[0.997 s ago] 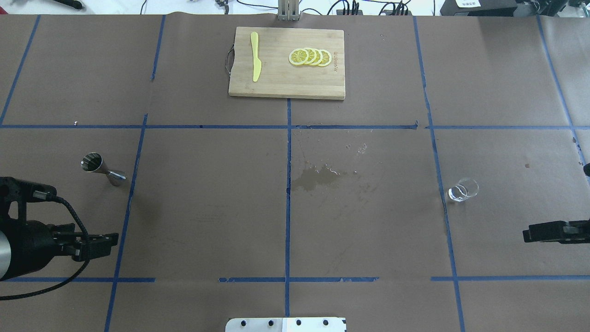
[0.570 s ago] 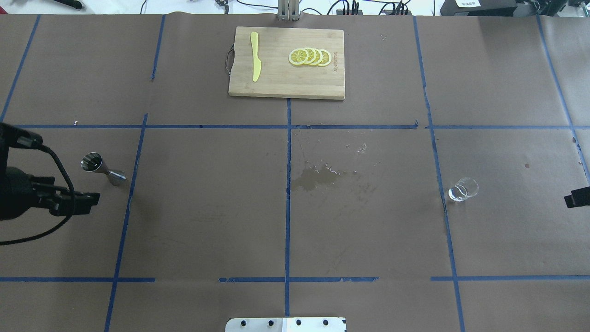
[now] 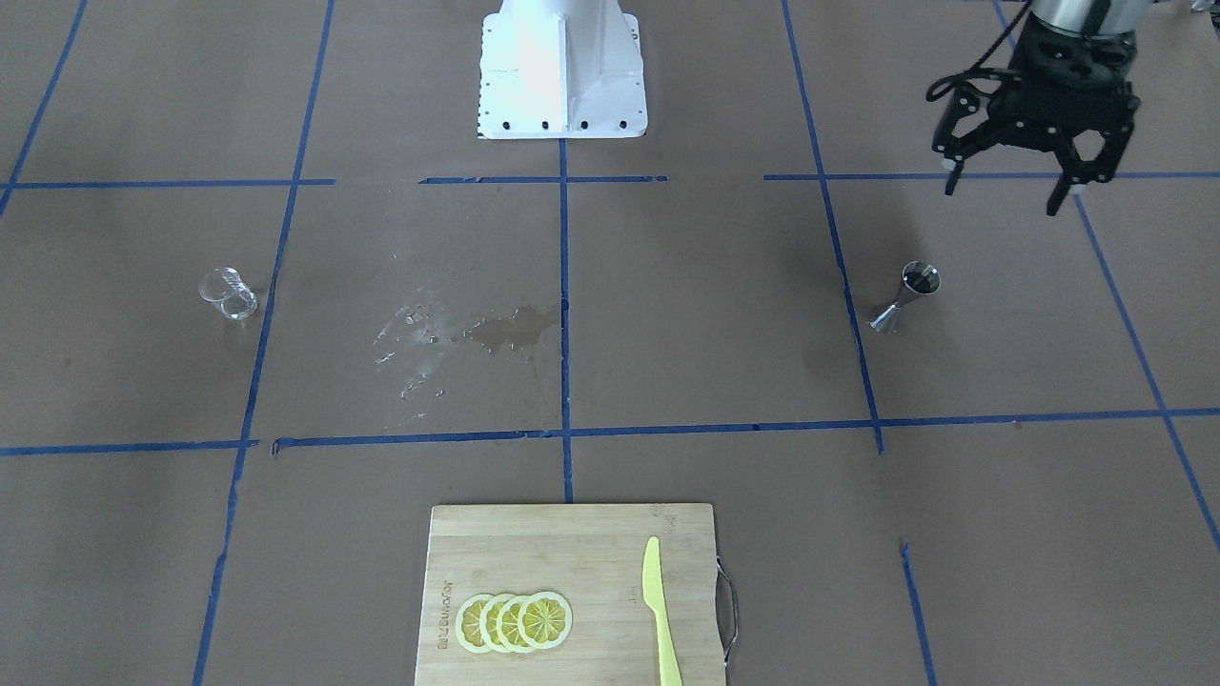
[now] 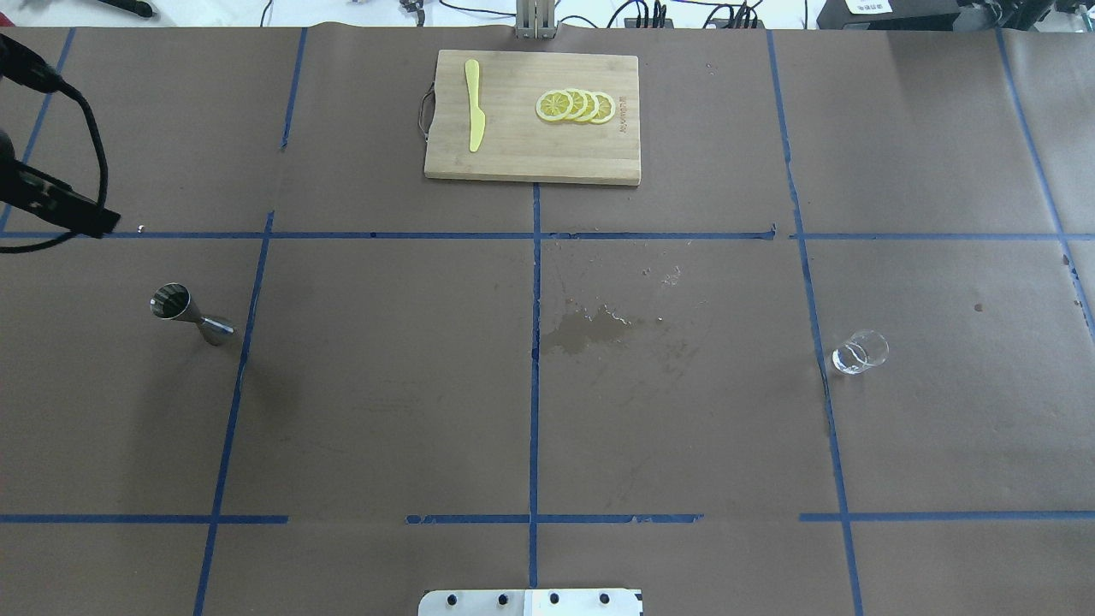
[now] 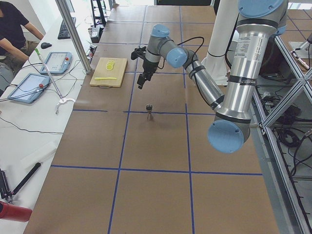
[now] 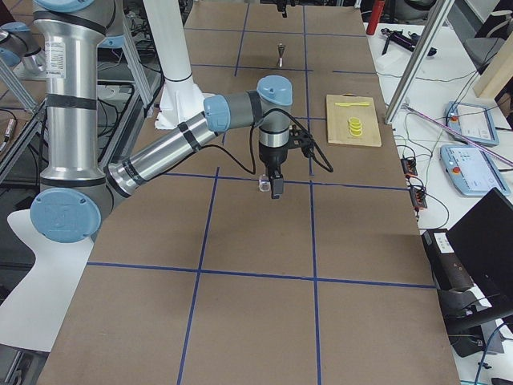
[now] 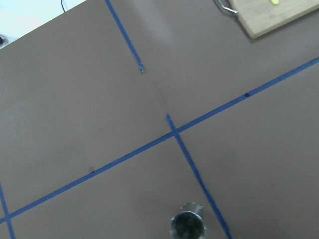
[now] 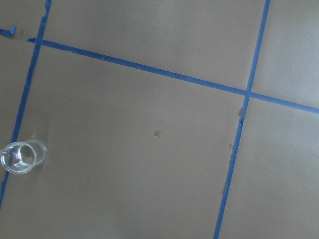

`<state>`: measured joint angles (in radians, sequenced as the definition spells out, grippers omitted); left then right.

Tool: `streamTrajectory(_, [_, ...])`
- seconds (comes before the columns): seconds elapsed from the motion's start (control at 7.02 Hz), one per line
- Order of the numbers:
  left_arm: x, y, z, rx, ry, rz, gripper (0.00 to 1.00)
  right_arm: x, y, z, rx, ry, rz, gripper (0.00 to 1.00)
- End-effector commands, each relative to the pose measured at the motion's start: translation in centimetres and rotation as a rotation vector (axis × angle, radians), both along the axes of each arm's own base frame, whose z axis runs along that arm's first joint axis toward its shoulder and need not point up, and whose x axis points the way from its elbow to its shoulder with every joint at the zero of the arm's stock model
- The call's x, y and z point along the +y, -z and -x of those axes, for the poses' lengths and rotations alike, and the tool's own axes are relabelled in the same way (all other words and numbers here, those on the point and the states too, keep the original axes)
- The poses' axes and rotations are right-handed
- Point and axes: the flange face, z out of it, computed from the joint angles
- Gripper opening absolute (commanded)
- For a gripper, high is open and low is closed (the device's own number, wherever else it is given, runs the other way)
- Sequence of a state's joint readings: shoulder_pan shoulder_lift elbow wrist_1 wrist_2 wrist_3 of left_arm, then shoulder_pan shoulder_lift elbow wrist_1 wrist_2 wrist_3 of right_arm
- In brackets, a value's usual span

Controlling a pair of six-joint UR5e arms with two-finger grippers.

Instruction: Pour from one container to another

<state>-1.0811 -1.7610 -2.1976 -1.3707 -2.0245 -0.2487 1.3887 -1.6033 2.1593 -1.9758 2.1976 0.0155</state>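
Observation:
The clear glass cup stands upright on the table's right side, also seen in the front view and at the lower left of the right wrist view. The silver hourglass jigger stands upright on the left side and shows at the bottom edge of the left wrist view. My left gripper hangs open and empty, raised above the table and apart from the jigger. My right gripper shows only in the exterior right view, raised near the cup; it is open.
A wooden cutting board with lemon slices and a yellow knife lies at the far centre. A wet patch marks the middle. The robot's base plate sits at the near edge. A person sits beside the table.
In the overhead view the left gripper has swung from the near left, past the jigger, up to the far left edge. The right gripper has left that view. Cup and jigger stayed put.

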Motion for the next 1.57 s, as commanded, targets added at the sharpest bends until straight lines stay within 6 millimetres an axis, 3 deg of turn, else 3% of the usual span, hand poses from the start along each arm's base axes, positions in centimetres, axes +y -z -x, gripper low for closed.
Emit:
streamTrajectory(0.0, [-7.9,-10.6,10.6,0.062,-0.118,0.097,1.0,-1.8,-6.3,-5.4,-0.122,0.032,0.036,1.0])
streamTrajectory(0.14, [-9.1,-14.9,13.1,0.048,-0.119,0.128,1.0,-1.9,-8.5,-7.4,-0.139,0.009,0.061,1.0])
streamTrajectory(0.28, [-9.7,-17.7,15.8,0.049,-0.075,0.159,1.0,-1.7,-10.6,-9.3,-0.169,-0.04,0.099,1.0])
streamTrajectory(0.43, [-9.0,-21.9,16.7,0.049,-0.06,0.205,1.0,-1.5,-12.4,-11.2,-0.175,-0.079,0.125,1.0])
streamTrajectory(0.57, [-6.9,-26.5,18.7,0.099,-0.029,0.254,1.0,-1.4,-12.8,-11.4,-0.176,-0.089,0.137,1.0])
streamTrajectory(0.71, [-4.5,-29.6,19.4,0.177,-0.021,0.268,1.0,-1.1,-12.9,-11.4,-0.17,-0.094,0.133,1.0])
streamTrajectory(0.85, [-3.9,-30.0,20.2,0.18,0.001,0.267,1.0,-1.3,-12.8,-11.5,-0.166,-0.091,0.081,1.0])
streamTrajectory(1.0, [-3.5,-30.4,20.6,0.178,0.01,0.275,1.0,-1.2,-13.7,-11.6,-0.149,-0.091,0.088,1.0])
streamTrajectory(1.28, [-0.4,-33.2,20.7,0.18,0.037,0.35,1.0,-1.0,-16.5,-11.6,-0.162,-0.116,0.165,1.0])
streamTrajectory(1.42, [-0.4,-33.2,20.7,0.177,0.044,0.355,1.0,-0.6,-17.2,-11.6,-0.169,-0.119,0.18,1.0])
